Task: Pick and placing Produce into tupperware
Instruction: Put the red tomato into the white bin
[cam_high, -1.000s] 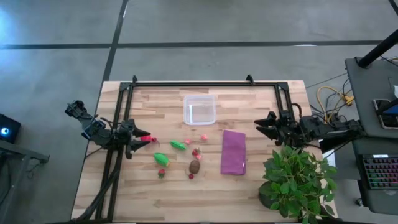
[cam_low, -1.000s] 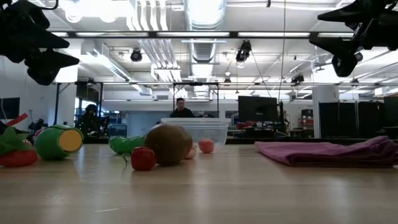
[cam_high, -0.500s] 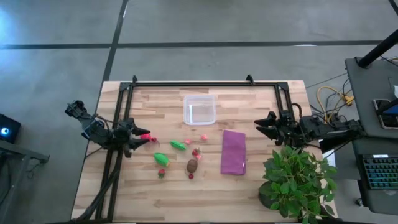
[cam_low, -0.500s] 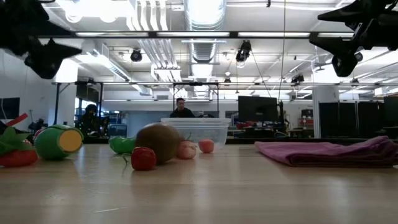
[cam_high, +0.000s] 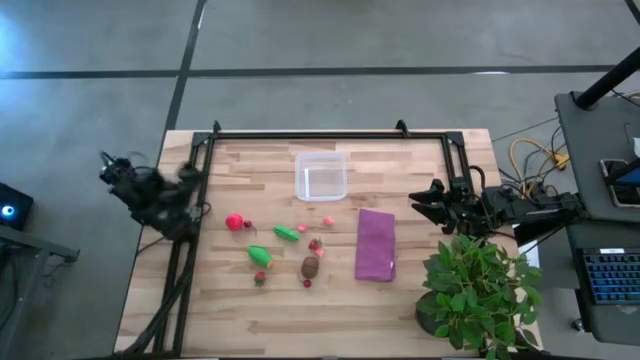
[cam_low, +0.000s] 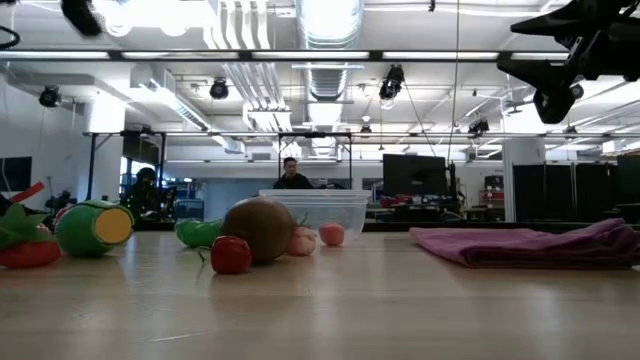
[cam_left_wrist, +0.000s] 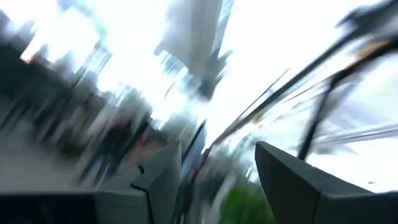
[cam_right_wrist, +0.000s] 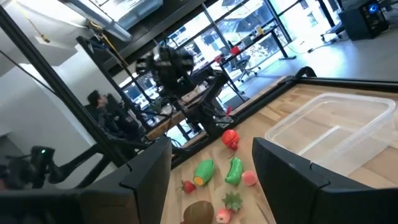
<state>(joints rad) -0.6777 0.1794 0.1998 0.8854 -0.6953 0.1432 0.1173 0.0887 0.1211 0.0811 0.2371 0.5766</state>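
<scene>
Left tool (cam_high: 185, 172) has pulled back off the bench edge, fingers apart, empty; small red round toy fruit (cam_high: 235, 222) now lies loose on the wooden bench (cam_high: 392, 308), well short of the clear square plastic tupperware (cam_high: 321, 176), still empty. Right tool (cam_high: 420, 203) waits open.

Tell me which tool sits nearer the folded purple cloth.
Right. The right tool hovers just off the folded purple cloth, by its far right corner. The left tool is at the table's left edge, across the scattered toy produce from it.
</scene>
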